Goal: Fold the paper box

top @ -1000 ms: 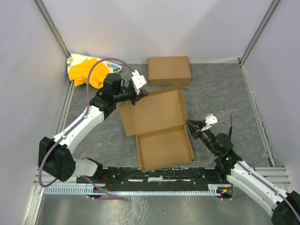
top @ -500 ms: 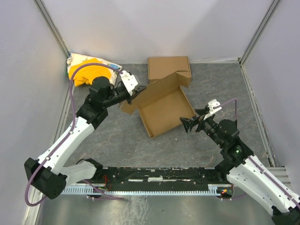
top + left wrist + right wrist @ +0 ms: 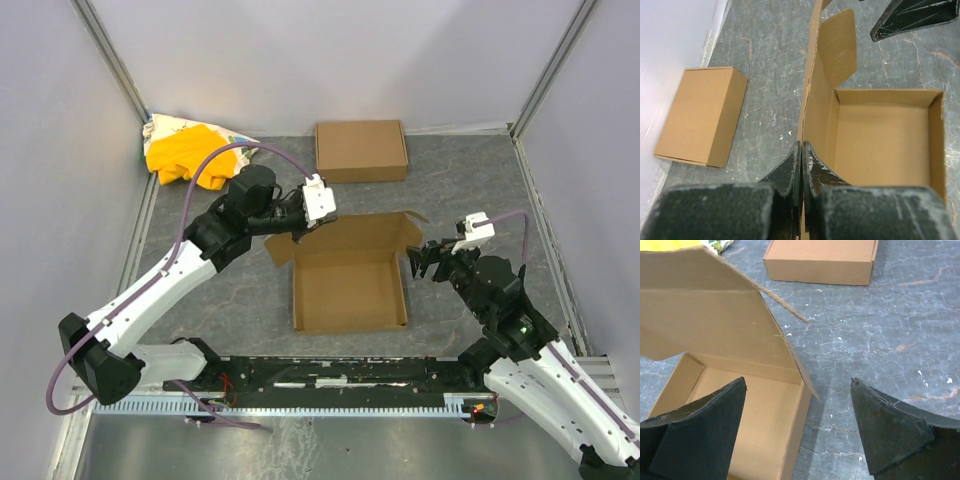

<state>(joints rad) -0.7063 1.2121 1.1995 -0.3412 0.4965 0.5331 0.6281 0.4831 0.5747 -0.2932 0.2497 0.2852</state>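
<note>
the paper box (image 3: 350, 290) sits at the middle of the grey table (image 3: 245, 300), a shallow open tray with its lid flap standing up along the 12 o'clock wall

the left gripper (image 3: 303, 225) is at the 11 o'clock corner of the box, clamped tight on the edge of that upright lid. in the left wrist view its two black fingers (image 3: 812, 172) meet with only the thin cardboard between them, and the tray's inside shows on the 3 o'clock side of the flap

the right gripper (image 3: 424, 262) hovers at 3 o'clock of the box, just beside the tray's side wall, jaws spread wide and holding nothing. in the right wrist view its fingers (image 3: 700, 430) stand far apart, one over the tray's corner and the other over bare table, with the lid leaning above the tray at 10 o'clock

the other cardboard box (image 3: 361, 150), closed and flat, lies at 12 o'clock from the paper box, well apart from it and near the back wall

a yellow cloth (image 3: 180, 150) is bunched in the 10 o'clock corner of the table
</note>
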